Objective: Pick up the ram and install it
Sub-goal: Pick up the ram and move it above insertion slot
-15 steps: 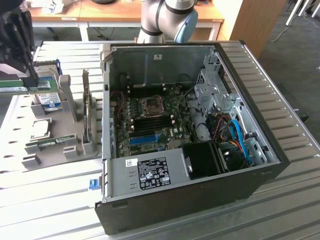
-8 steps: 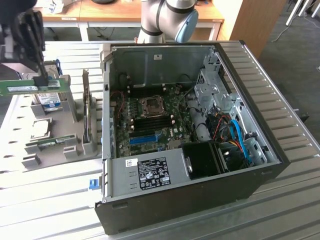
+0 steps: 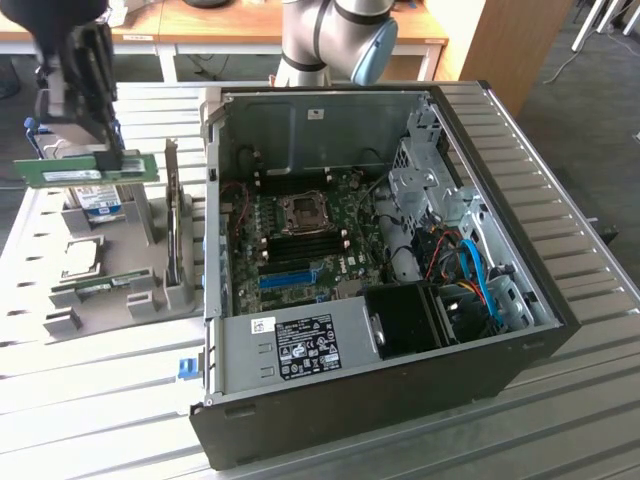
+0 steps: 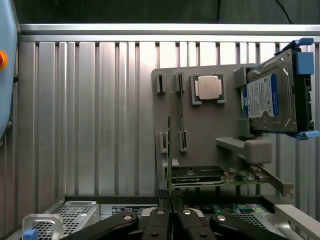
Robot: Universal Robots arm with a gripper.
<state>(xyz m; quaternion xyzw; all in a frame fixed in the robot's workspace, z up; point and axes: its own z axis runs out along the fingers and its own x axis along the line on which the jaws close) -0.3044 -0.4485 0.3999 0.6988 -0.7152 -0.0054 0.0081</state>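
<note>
The ram [image 3: 85, 171], a long green board with a white label, hangs level in the air at the exterior view's left. My gripper [image 3: 90, 155] is shut on its upper edge and holds it above the grey parts holder [image 3: 140, 262]. In the wrist view the ram [image 4: 170, 150] shows edge-on as a thin green line running out from between the shut fingertips of my gripper [image 4: 171, 215]. The open computer case [image 3: 380, 340] lies to the exterior view's right. Its motherboard [image 3: 300, 240] faces up, with dark memory slots below the processor socket.
On the holder are a second green stick [image 3: 100, 286], a square silver processor [image 4: 209, 87], a hard drive with a blue-white label [image 4: 265, 100] and an upright graphics card [image 3: 175, 230]. The case wall [image 3: 212, 200] stands between the holder and the motherboard. The arm's base [image 3: 335, 40] is behind the case.
</note>
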